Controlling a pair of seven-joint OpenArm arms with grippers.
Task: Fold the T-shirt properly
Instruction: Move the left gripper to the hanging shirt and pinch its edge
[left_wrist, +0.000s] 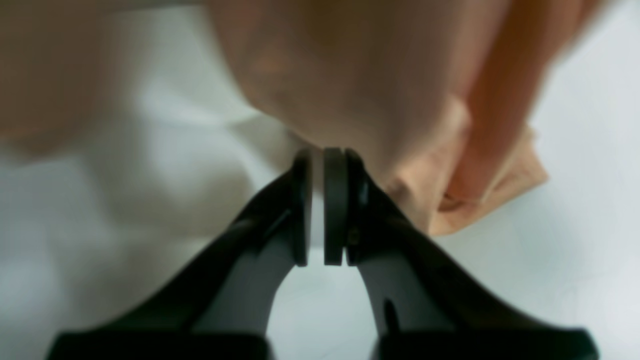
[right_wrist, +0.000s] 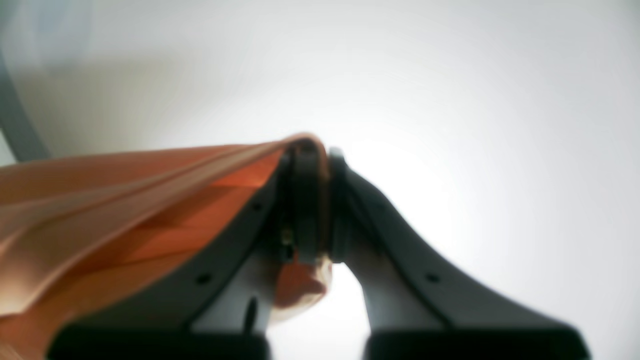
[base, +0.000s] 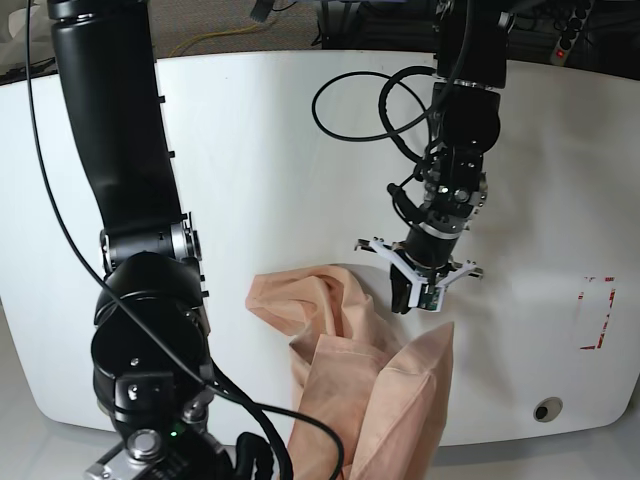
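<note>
The peach T-shirt (base: 345, 350) lies crumpled on the white table (base: 250, 150) near its front edge, with one part rising toward the bottom of the base view. My left gripper (base: 412, 300) points down at the shirt's upper right edge. In the left wrist view its jaws (left_wrist: 317, 152) are shut to a thin slit, and the T-shirt (left_wrist: 360, 75) meets their very tips. In the right wrist view my right gripper (right_wrist: 315, 150) is shut on a fold of the T-shirt (right_wrist: 125, 200), which stretches away to the left. The base view does not show this gripper.
The right arm's thick black column (base: 130, 200) stands at the left of the base view. A black cable loop (base: 370, 100) hangs beside the left arm. A red-marked patch (base: 595, 312) and a small round hole (base: 546, 409) are on the table's right side.
</note>
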